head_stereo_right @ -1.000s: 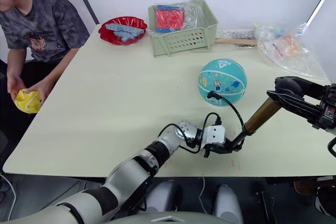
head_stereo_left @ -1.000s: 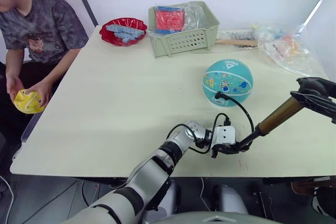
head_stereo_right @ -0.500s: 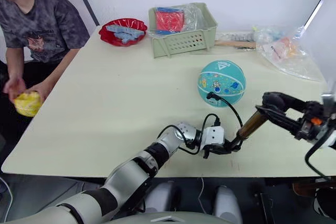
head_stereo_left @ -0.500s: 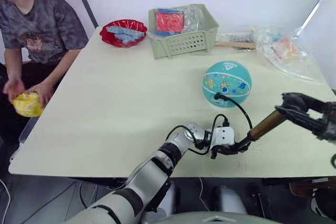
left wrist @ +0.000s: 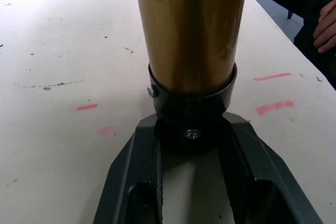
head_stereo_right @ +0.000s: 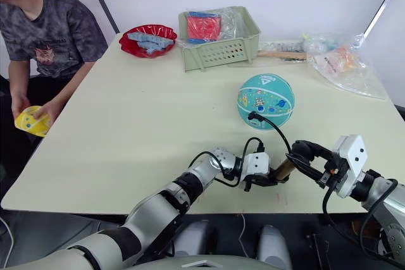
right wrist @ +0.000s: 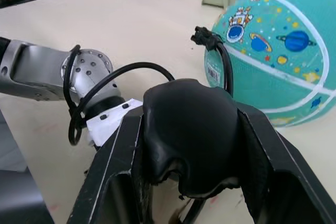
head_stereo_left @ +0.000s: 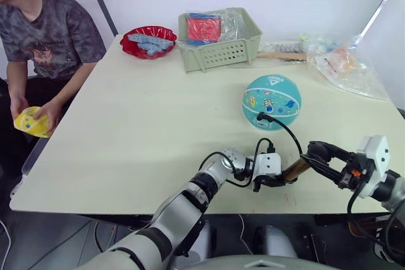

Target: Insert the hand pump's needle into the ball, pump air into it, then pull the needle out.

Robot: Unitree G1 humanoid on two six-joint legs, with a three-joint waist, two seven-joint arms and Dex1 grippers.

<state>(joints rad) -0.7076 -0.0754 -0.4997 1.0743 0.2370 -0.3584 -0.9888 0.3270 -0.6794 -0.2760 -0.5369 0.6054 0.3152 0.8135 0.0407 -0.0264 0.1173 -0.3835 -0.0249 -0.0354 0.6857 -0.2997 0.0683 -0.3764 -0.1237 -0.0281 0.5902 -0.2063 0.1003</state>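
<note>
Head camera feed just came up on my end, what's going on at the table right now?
The robot is pumping up the ball. Its left gripper clamps the base of the hand pump near the table's front edge, and the right gripper is shut on the pump's handle, pushed in close to the barrel. The hose runs up to the fitting seated on the ball's near side. A person at the robot's left holds a yellow ball.
</note>
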